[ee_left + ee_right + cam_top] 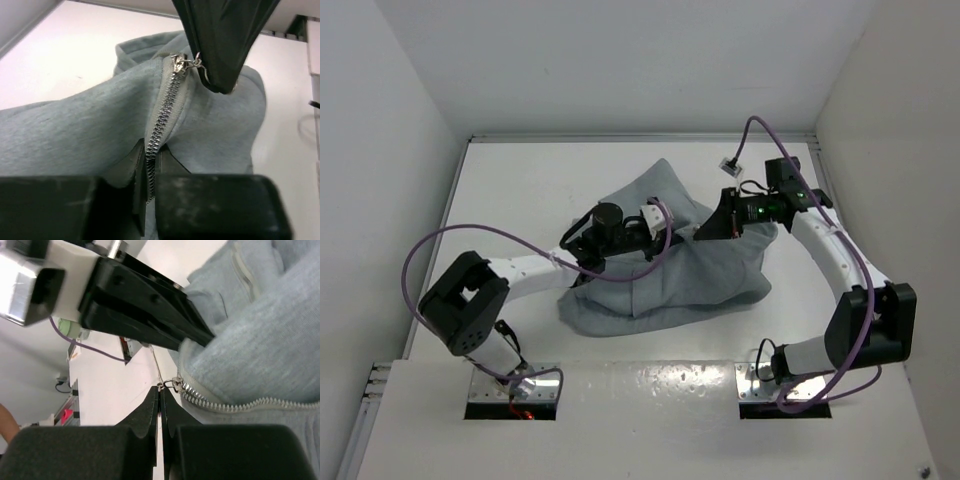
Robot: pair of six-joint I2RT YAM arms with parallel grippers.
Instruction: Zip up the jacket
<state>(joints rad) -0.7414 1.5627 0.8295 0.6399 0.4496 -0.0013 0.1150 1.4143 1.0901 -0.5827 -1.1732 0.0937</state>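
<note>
The left tool (150, 157) pinched the jacket (75, 135) at its zipper (164, 107); the right tool (160, 392) pinched the zipper pull (170, 384). Mid-zip, seemingly; next, draw the pull onward.

White table (520, 190), grey jacket (665, 290) heaped mid-table

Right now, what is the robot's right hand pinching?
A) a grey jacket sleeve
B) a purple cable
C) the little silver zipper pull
C: the right hand is shut on the small silver metal zipper pull of the light grey soft fabric jacket.
</note>
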